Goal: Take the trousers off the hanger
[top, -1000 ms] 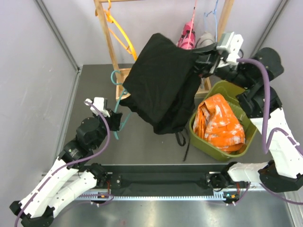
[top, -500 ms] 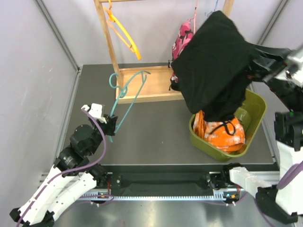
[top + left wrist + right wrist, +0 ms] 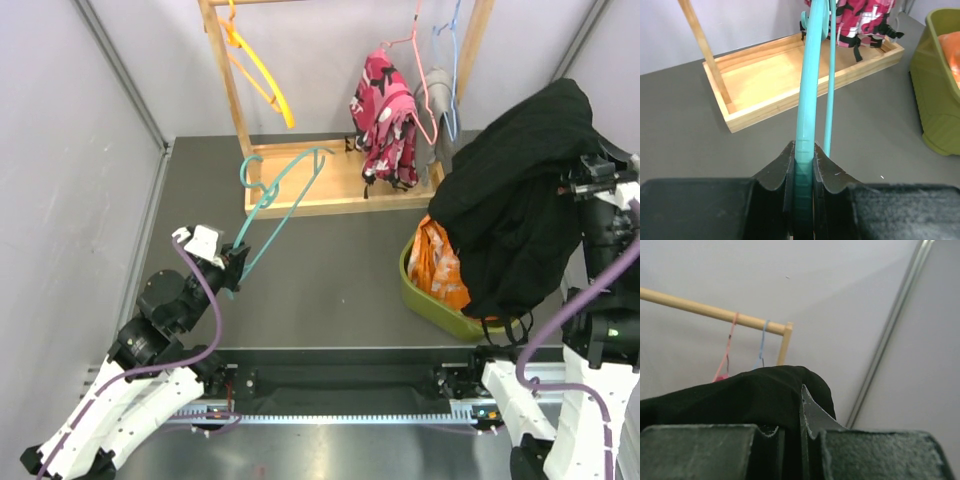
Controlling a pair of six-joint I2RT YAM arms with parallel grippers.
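Top external: plain black cloth trousers (image 3: pixel 515 215) hang at the desk's (image 3: pixel 340 290) 3 o'clock, long axis 1-to-7, swung right since before. Right gripper (image 3: pixel 792 422) jaws are clenched on them, and left gripper (image 3: pixel 804 160) jaws are grasping the teal plastic hanger (image 3: pixel 807 100).

A teal hanger (image 3: pixel 807 100), black trousers (image 3: pixel 520 210), orange trousers (image 3: pixel 440 272).

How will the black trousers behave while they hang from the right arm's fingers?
Probably floppy: the black trousers sag in folds below the right gripper. Likely light, since one pinch carries them. Their dangling cords may catch on the rim of the green bin.
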